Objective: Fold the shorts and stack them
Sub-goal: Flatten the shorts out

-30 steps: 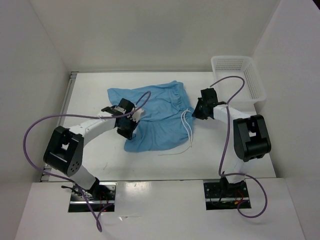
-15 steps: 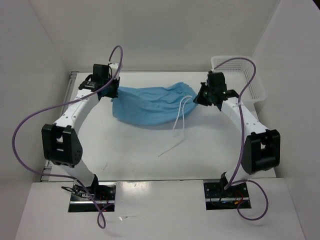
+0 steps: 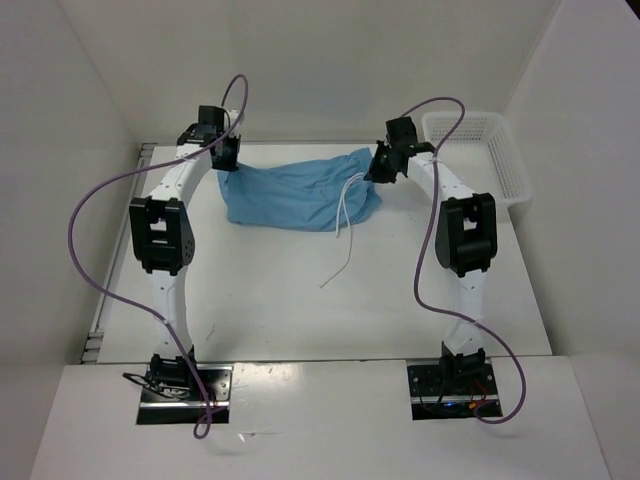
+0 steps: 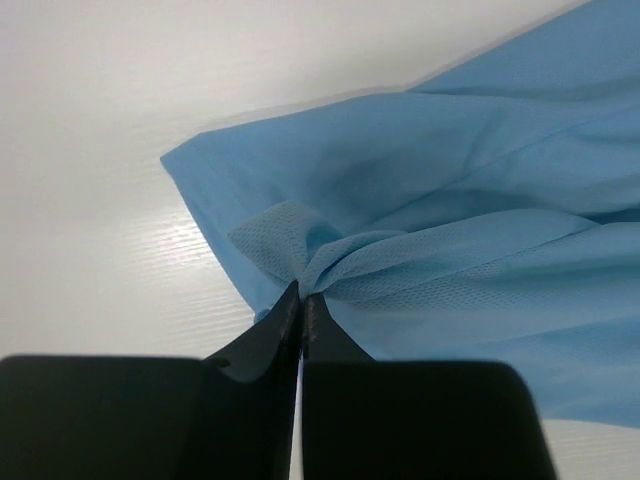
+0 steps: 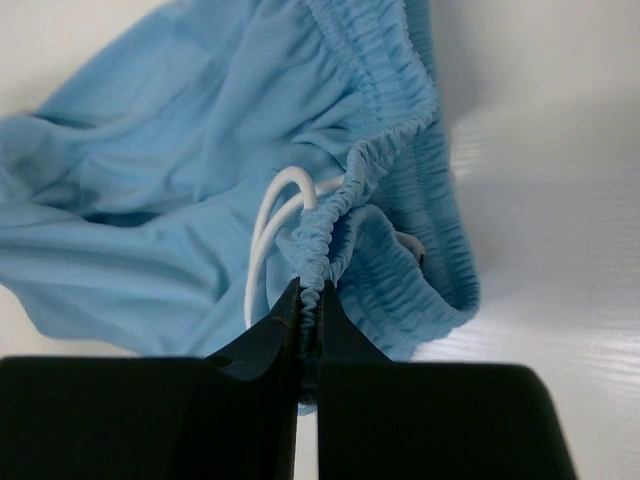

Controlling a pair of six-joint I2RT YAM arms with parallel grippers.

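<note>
Shorts (image 3: 295,195) held at both ends

At the table's (image 3: 250,290) far side the left gripper (image 3: 224,160) pinches a bunched fold near one corner and the right gripper (image 3: 380,168) the gathered waistband, blue cloth sagging between. The white drawstring (image 3: 345,215) trails nearward

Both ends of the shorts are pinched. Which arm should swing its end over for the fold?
Left, probably. The left gripper is shut on a plain leg-end corner of the shorts, while the right gripper pinches the waistband, where the loose drawstring hangs and could drag along.
</note>
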